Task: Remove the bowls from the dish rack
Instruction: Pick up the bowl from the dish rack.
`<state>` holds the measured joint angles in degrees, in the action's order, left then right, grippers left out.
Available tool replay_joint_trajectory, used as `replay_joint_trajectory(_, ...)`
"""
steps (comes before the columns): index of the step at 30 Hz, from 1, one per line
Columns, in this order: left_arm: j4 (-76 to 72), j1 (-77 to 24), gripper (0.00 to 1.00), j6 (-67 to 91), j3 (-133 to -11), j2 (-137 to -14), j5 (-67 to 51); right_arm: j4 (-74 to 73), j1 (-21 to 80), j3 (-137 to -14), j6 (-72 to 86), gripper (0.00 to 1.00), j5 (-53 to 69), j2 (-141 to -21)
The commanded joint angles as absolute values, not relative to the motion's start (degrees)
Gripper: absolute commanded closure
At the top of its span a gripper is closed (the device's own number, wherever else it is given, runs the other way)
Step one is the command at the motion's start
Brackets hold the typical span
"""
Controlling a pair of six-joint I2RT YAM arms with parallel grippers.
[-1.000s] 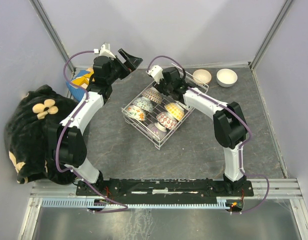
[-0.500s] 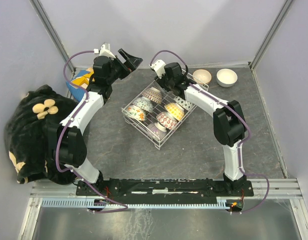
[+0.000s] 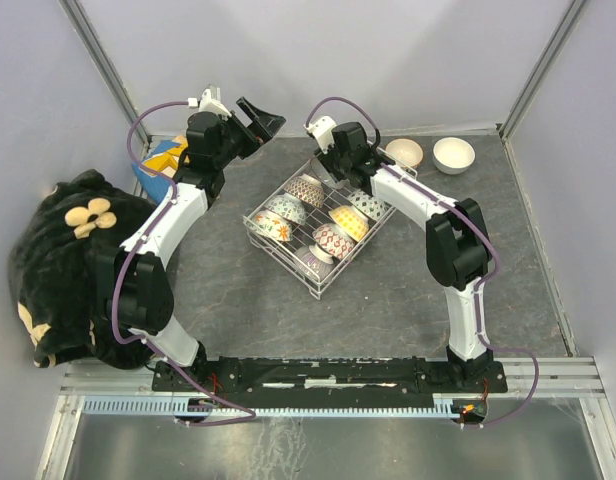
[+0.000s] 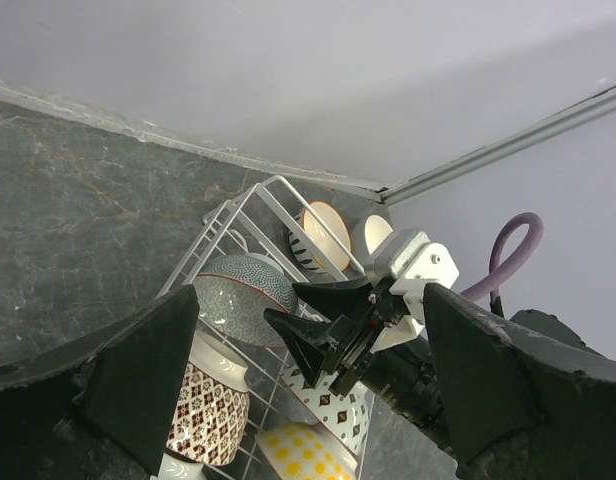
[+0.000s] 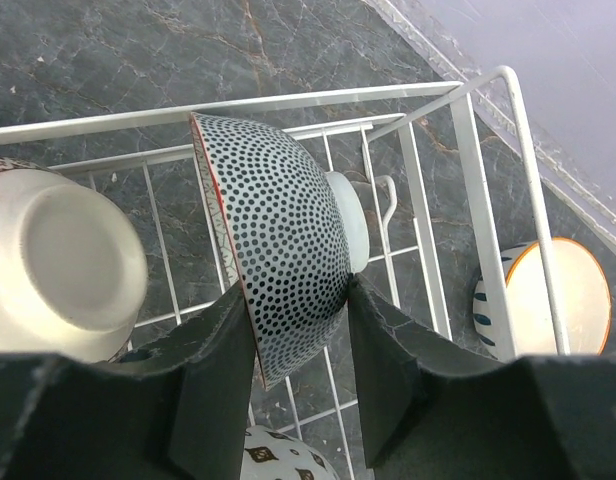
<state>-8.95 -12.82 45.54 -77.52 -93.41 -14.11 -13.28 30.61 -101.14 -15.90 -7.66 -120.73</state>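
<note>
The white wire dish rack (image 3: 278, 253) sits mid-table with several patterned bowls standing in it. My right gripper (image 3: 336, 172) reaches into its far corner. In the right wrist view its fingers (image 5: 223, 340) are on both sides of a black-dotted bowl (image 5: 278, 250) that stands on edge, and the right gripper (image 5: 293, 300) is still closing on it. Beside it a bowl (image 5: 63, 265) shows its white foot. My left gripper (image 3: 263, 118) hovers wide open left of the rack and holds nothing. In its own view the left gripper (image 4: 308, 300) looks over the rack (image 4: 273, 185).
Two bowls (image 3: 404, 152) (image 3: 454, 154) stand on the table at the back right, outside the rack. A black plush (image 3: 68, 260) with a flower and a blue-yellow object (image 3: 163, 160) lie at the left. Walls close the back and sides.
My right gripper has shifted a little toward the back right over the rack's far corner, and its jaws have narrowed onto the dotted bowl. The left arm has not moved.
</note>
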Motion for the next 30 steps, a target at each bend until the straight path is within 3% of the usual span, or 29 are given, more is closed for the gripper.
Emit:
replay_joint_trajectory(1, -11.59, -12.43, 0.0, 46.66, -79.55, -93.92, -15.72, -13.36, 30.7, -103.49, -13.99, 0.53, -6.41, -121.39)
replay_joint_trajectory(30, -11.78, -12.39, 0.0, 46.76, -79.14, -93.96, -15.56, -17.4, 27.18, -109.22, -8.41, 0.59, -7.92, -125.0)
